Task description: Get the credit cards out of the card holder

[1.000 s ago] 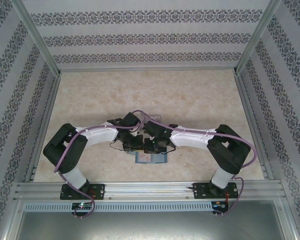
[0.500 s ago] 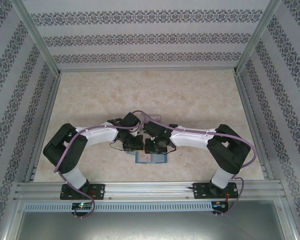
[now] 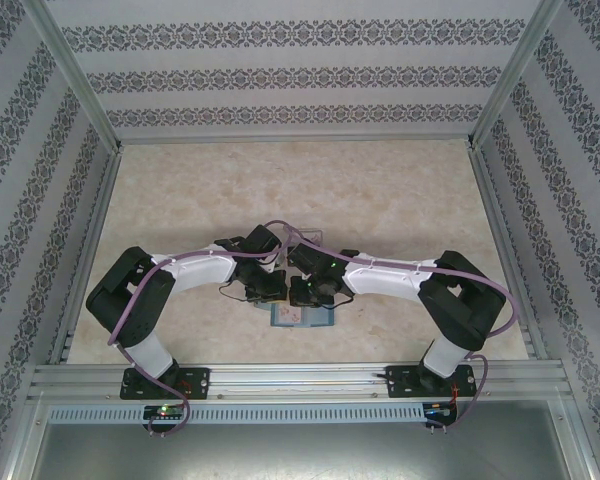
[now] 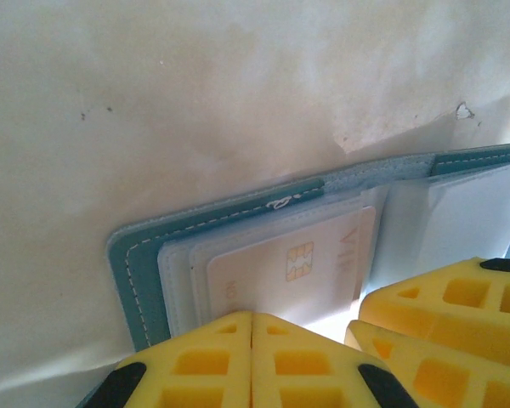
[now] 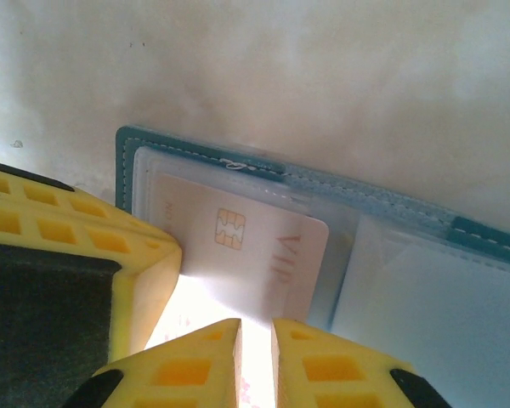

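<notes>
Barely begun: one credit card (image 5: 263, 255) is still in the card holder (image 5: 124, 166). Left gripper (image 4: 252, 321) is pressed together. Right gripper (image 5: 255, 330) is nearly closed at the card's edge, grip uncertain.

Card holder (image 4: 140, 280) lies open on table (image 4: 195, 102); credit card (image 4: 280, 263) in its sleeve.

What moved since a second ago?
The right arm shifted its elbow a little outward and toward the near edge of the table. Nothing was visibly grabbed or let go. The left arm and the open card holder stayed where they were.
</notes>
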Robot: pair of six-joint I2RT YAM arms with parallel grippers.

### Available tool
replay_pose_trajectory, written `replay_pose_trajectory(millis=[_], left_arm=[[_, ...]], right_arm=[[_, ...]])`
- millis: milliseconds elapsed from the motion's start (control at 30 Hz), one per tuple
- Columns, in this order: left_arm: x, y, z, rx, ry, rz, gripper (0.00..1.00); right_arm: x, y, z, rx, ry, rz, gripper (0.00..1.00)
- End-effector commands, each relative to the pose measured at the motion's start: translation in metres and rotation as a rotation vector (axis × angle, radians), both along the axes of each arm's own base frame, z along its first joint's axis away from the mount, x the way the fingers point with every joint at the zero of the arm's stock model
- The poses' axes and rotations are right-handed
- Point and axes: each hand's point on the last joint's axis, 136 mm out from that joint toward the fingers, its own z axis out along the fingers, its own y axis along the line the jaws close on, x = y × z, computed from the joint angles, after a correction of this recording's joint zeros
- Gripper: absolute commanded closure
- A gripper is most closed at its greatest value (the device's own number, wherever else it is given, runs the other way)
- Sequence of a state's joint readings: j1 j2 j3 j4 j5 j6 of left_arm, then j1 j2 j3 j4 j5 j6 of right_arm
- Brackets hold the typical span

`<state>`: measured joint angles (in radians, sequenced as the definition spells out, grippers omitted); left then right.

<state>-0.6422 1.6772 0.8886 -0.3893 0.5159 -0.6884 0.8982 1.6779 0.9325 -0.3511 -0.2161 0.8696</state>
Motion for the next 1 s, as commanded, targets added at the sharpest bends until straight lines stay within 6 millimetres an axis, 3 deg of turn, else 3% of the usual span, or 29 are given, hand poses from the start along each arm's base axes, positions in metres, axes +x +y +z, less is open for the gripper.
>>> replay_pose_trajectory(millis=[0,133,467,800,967], left_arm=[[-0.01,0.011,-0.006,0.059,0.014,-0.019,0.91],[-0.011,0.011,-0.006,0.062,0.014,-0.018,0.91],[-0.008,0.014,0.0,0.08,-0.004,-0.02,0.91],[-0.007,0.009,0.011,0.057,-0.013,-0.025,0.91],[-0.007,-0.004,0.017,0.02,-0.015,-0.042,0.91]], right_arm=[[-0.003,-0.005,-0.015,-0.014,0.042,-0.023,0.81],[-0.006,-0.01,-0.023,-0.046,0.053,-0.025,0.81],[-0.004,-0.031,-0.02,-0.151,0.02,-0.023,0.65],[0.001,-0.02,0.011,-0.058,-0.026,-0.026,0.63],[0.0,-0.021,0.01,-0.056,-0.016,-0.029,0.62]])
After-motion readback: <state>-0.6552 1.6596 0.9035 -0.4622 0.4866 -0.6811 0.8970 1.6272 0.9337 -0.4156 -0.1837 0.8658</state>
